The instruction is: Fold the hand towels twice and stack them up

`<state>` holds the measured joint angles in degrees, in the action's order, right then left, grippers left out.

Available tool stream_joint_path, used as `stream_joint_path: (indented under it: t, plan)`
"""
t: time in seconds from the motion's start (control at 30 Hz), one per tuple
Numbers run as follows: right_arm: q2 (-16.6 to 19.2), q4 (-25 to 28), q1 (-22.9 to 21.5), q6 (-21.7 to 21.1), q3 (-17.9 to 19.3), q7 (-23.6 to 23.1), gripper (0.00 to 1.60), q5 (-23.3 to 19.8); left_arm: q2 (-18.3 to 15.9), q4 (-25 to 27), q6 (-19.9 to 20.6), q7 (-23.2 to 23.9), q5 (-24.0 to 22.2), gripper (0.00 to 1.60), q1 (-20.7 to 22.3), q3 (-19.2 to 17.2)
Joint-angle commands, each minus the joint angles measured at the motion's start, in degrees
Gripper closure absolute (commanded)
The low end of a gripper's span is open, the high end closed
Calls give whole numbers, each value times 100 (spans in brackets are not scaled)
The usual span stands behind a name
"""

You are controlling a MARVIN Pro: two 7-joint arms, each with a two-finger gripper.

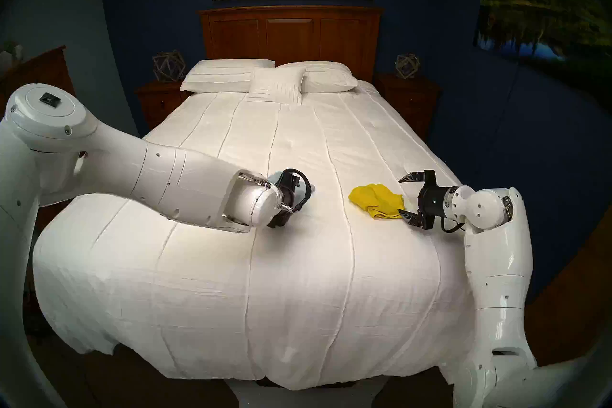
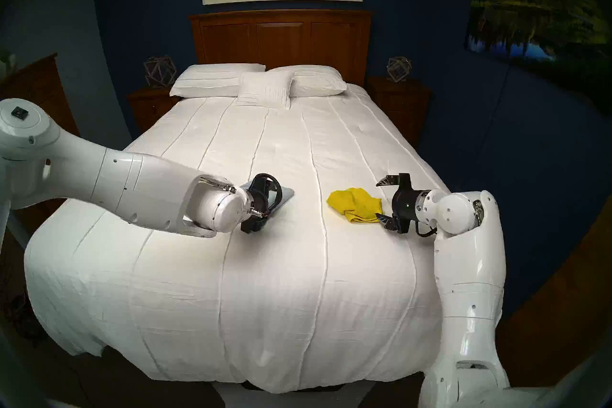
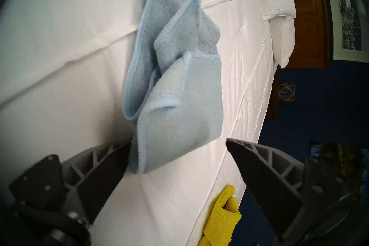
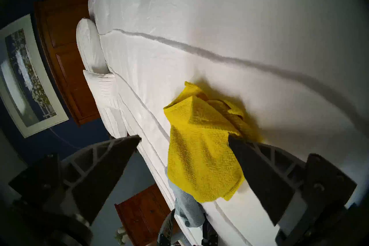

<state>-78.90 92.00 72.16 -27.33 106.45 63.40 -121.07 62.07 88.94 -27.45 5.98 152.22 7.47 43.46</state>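
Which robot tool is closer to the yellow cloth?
The right. The right tool sits open right beside the yellow cloth, one fingertip at its edge. The left tool is farther off across the quilt, open at the blue cloth.

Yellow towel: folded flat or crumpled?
Crumpled. The yellow towel lies bunched on the quilt, with uneven humps and loose corners, no flat layers.

Two towels lie on the quilt (image 1: 298, 139) toward the bed's near end, one towel (image 3: 173, 83) to the left and the other towel (image 1: 377, 200) to its right, apart. The left gripper (image 3: 177, 157) is at the left one, the right gripper (image 1: 404, 197) just right of the other. Pillows (image 1: 265, 79) lie at the far end against the headboard (image 1: 291, 33).
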Motion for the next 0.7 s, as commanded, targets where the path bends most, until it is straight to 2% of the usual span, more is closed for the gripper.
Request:
stream_joint_path:
  t: [0.0, 0.23, 0.33, 0.4, 0.53, 0.57, 0.6, 0.67]
  plan:
    - [48, -22, -166, -67, 22, -14, 0, -85, 494, -461, -293, -216, 27, 0, 52, -18]
    - [75, -98, -213, -104, 52, -7, 0, -88, 712, -763, -683, -246, 7, 0, -78, -25]
    - [75, -112, -238, -109, 55, -7, 0, -88, 671, -760, -701, -225, 10, 0, -46, -77]
    - [74, -115, -247, -108, 55, -6, 0, -84, 609, -725, -672, -230, 7, 8, -12, -97]
    - [72, -91, -251, -85, 45, 18, 0, -61, 363, -444, -517, -314, -16, 6, 164, -125]
    - [70, -84, -250, -80, 43, 20, 0, -59, 321, -389, -505, -339, -27, 28, 192, -125]
    - [67, -77, -247, -74, 41, 19, 0, -53, 304, -344, -472, -422, 1, 33, 243, -65]
    - [58, -62, -241, -59, 33, 19, 0, -43, 211, -263, -431, -407, -13, 65, 247, -86]
